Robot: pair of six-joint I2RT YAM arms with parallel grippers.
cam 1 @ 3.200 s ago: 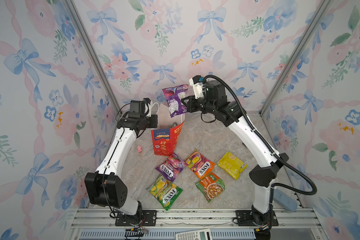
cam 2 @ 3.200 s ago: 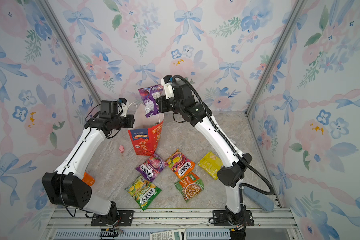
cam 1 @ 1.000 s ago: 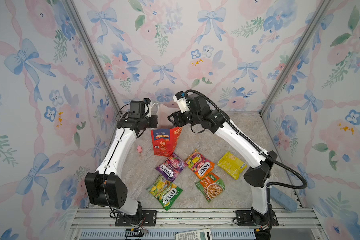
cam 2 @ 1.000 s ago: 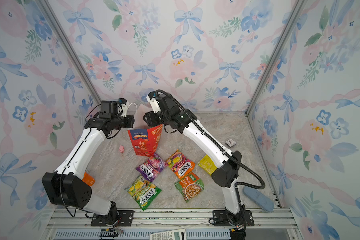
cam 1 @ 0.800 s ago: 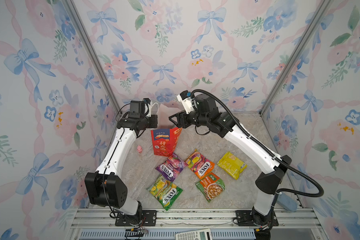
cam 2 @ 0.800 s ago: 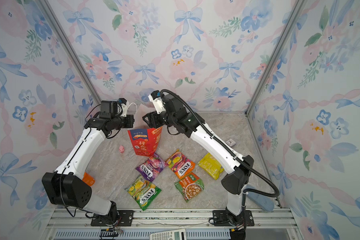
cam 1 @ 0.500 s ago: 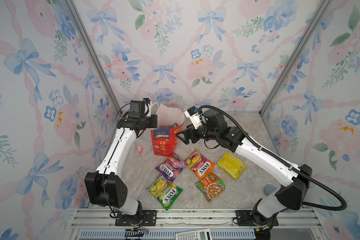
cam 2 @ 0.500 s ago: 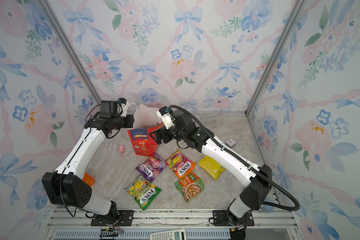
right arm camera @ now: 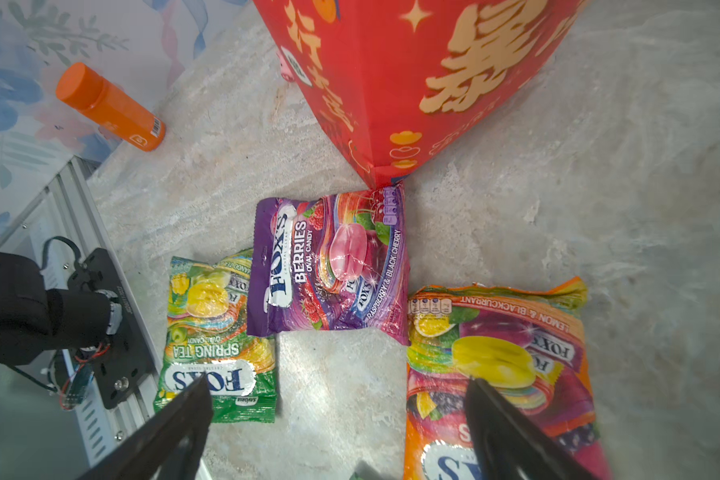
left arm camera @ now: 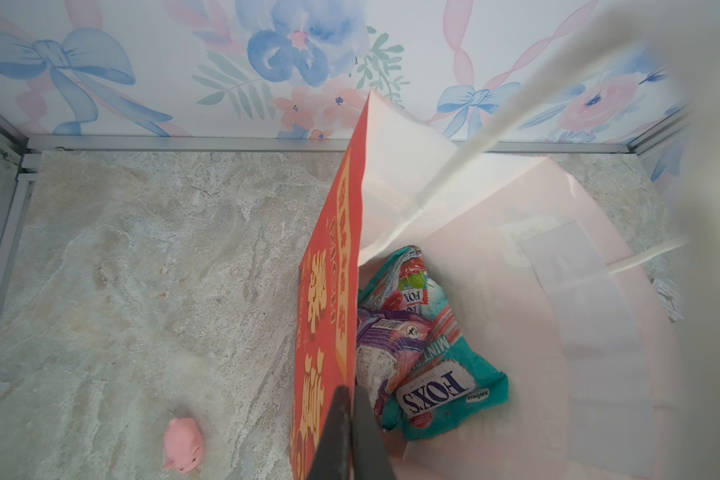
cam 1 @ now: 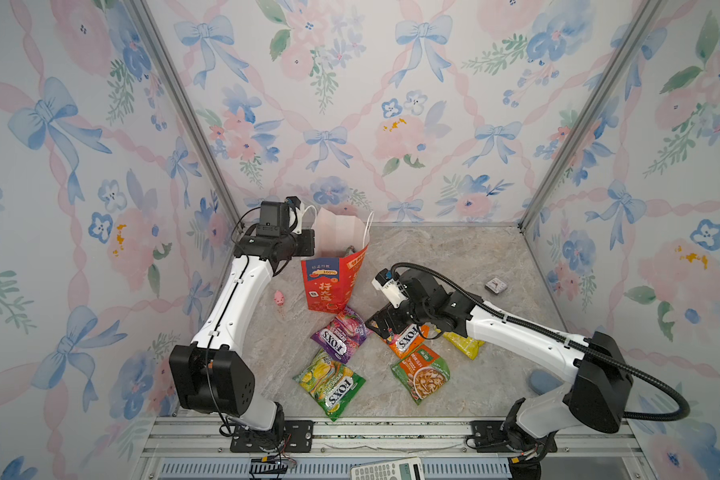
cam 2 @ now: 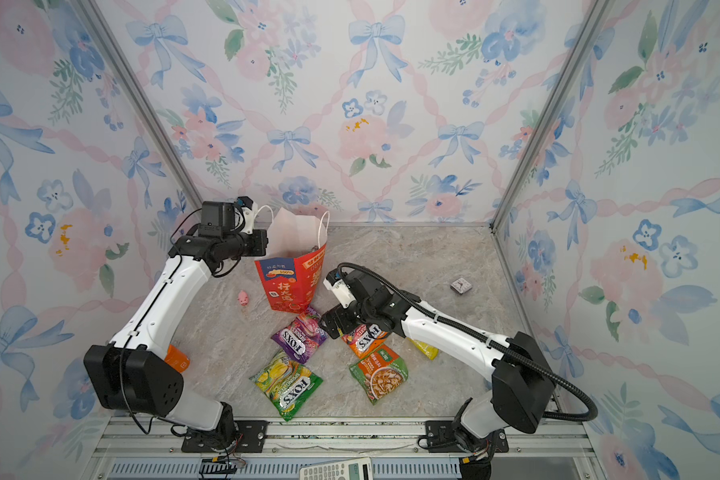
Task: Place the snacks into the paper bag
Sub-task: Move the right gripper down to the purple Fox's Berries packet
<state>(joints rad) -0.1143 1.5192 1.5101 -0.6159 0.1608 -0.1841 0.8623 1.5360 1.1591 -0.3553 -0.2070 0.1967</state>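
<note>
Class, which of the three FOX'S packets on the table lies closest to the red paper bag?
The purple Berries packet: its end reaches the paper bag's bottom corner; the green Spring Tea packet and orange packet lie farther off.

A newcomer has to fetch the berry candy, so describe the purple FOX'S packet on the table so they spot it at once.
Find the tall red paper bag standing on the marble table. At its front bottom corner lies the purple FOX'S packet, flat and face up. It alone is mostly purple and reads BERRIES; its neighbours are a green packet and an orange packet.
</note>
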